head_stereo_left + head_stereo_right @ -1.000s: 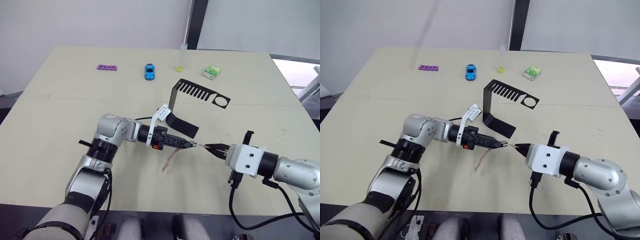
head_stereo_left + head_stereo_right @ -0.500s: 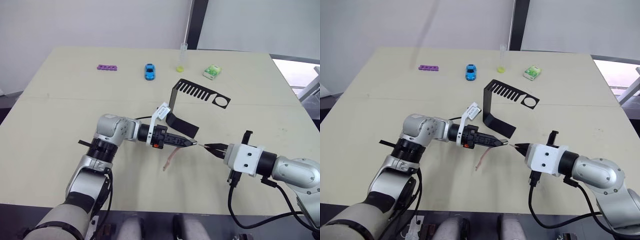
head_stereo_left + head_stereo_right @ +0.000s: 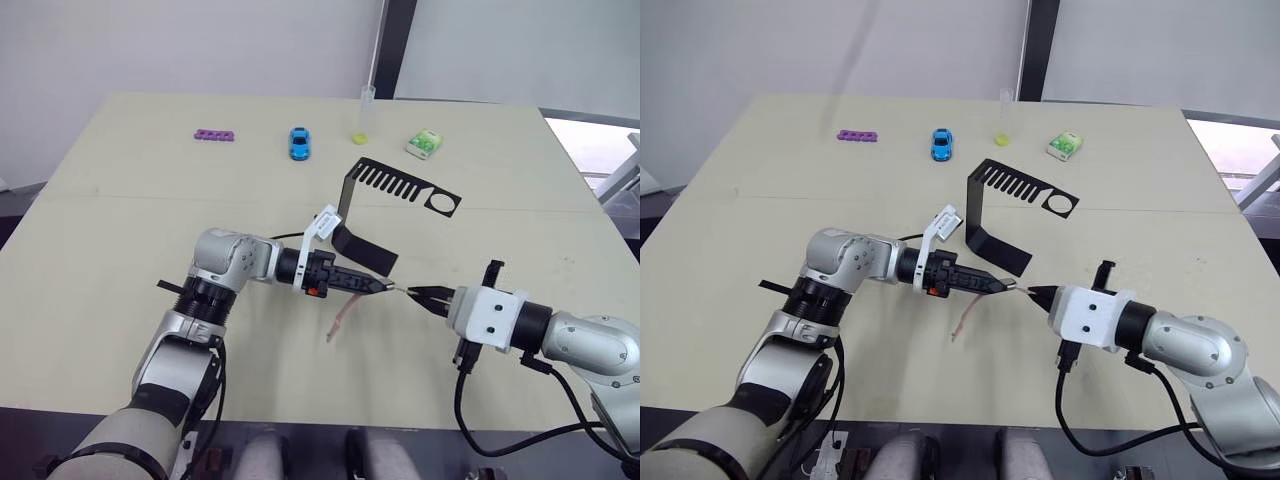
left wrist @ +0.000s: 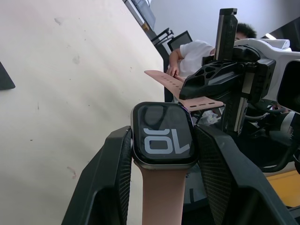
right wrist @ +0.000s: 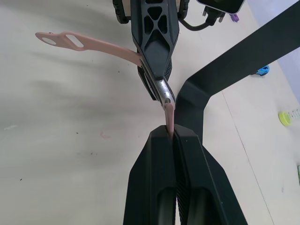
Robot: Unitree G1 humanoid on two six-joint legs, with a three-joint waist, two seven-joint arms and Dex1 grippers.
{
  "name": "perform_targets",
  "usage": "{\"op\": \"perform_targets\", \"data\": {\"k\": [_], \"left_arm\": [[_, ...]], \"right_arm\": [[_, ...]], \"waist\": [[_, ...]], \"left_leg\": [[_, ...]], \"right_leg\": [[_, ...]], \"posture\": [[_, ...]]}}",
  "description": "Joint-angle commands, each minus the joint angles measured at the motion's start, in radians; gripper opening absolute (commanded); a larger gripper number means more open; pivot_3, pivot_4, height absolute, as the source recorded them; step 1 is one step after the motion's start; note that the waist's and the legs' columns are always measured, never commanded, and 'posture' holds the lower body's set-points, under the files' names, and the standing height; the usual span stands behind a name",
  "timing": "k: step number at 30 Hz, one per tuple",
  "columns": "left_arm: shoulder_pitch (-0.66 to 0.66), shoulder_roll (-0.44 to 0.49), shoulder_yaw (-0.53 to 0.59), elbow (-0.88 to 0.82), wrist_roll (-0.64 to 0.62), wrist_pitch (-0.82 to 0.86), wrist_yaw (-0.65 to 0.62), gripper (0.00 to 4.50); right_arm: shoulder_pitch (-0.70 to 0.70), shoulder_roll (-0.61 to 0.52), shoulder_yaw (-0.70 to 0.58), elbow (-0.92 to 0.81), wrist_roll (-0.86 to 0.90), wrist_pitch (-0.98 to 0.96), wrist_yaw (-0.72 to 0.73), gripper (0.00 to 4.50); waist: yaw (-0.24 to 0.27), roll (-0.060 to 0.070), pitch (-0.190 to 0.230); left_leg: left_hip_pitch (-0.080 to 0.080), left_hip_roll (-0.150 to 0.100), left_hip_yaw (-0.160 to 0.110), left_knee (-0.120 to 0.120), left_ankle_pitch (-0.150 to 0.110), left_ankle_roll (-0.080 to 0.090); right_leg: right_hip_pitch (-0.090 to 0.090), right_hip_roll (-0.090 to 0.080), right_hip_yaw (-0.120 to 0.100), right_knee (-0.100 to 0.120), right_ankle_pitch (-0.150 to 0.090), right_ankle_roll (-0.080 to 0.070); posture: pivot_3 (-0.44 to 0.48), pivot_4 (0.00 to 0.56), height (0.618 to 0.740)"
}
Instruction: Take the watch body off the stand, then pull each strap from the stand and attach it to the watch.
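Since a second ago almost nothing has shifted: my right hand point(image 3: 412, 292) has crept a shade closer to my left hand point(image 3: 385, 287), and the stand point(image 3: 358, 246) and everything behind it sit where they were.

The watch body point(image 4: 163, 135) is off the stand. It is clamped between the fingers point(image 4: 110, 159) of my left hand, held in the air just in front of the stand's base. One strap point(image 3: 342, 320) is already on it, hanging down from the case toward the tabletop point(image 3: 120, 220). My right hand is pinched shut on the second strap point(image 5: 169, 116), whose free end meets the case's metal edge. I judge this to be the last joining step: the strap end is at the slot, but I cannot tell whether it has slid home. The stand's comb-like arm is bare, so nothing is left to pull from it.

As for writing, the watch screen shows large light marks that read like "10" turned upside down. The green-and-white packet point(image 3: 424, 144), behind the stand, carries print too small to read. A small white tag point(image 3: 325, 224) on my left wrist is also illegible.
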Motion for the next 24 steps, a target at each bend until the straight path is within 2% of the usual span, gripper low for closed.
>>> {"op": "perform_targets", "data": {"k": [1,24], "left_arm": [[-0.021,-0.009,0.022,-0.008,-0.026,-0.01,-0.002,1.58],[-0.016,-0.022,0.027,-0.017,-0.029,-0.004,0.005,1.58]], "right_arm": [[-0.01,0.0,-0.026,-0.039,0.008,0.002,-0.006,0.0],[-0.027,0.007,-0.014,-0.044,-0.001,0.021,-0.014,0.0]], "waist": [[0.0,0.0,0.0],[0.0,0.0,0.0]], "left_leg": [[0.0,0.0,0.0,0.0,0.0,0.0],[0.0,0.0,0.0,0.0,0.0,0.0]], "right_leg": [[0.0,0.0,0.0,0.0,0.0,0.0],[0.0,0.0,0.0,0.0,0.0,0.0]], "posture": [[0.0,0.15,0.74],[0.0,0.15,0.74]]}}
